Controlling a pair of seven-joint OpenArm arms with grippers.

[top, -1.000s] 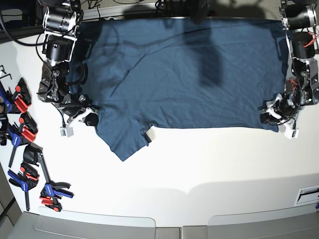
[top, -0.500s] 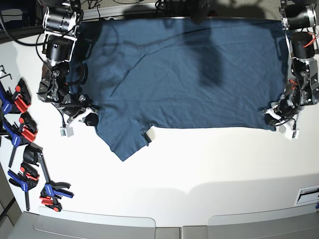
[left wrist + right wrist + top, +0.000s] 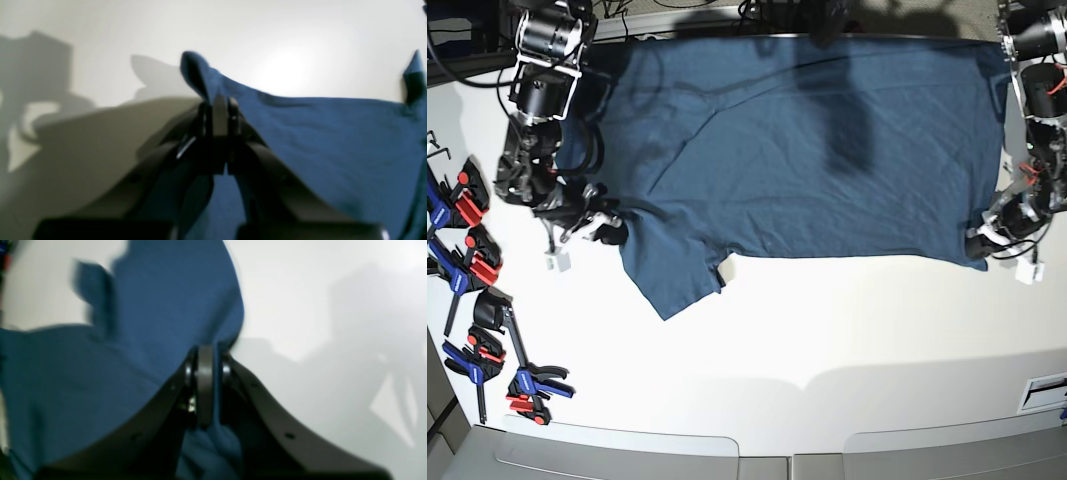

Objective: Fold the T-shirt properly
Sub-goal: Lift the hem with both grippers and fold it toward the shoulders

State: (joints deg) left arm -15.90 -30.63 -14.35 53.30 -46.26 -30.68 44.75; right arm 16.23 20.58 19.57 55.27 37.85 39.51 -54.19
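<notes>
The dark teal-blue T-shirt (image 3: 807, 150) lies spread flat across the far half of the white table, one sleeve pointing toward the front left. My right gripper (image 3: 610, 228) is at the shirt's left edge by that sleeve. In the right wrist view it (image 3: 205, 355) is shut on a fold of the blue cloth (image 3: 133, 323). My left gripper (image 3: 980, 243) is at the shirt's near right corner. In the left wrist view it (image 3: 217, 103) is shut on the hem of the cloth (image 3: 317, 133), which rises slightly off the table.
Several blue, red and black clamps (image 3: 472, 270) lie along the table's left edge, with more near the front left (image 3: 527, 385). Bare white tabletop (image 3: 827, 330) runs in front of the shirt. A small label (image 3: 1042, 390) sits at the front right.
Both grippers have moved slightly outward with the cloth, the left one to the base view's right, the right one to its left. The sleeve has shifted a little left.
</notes>
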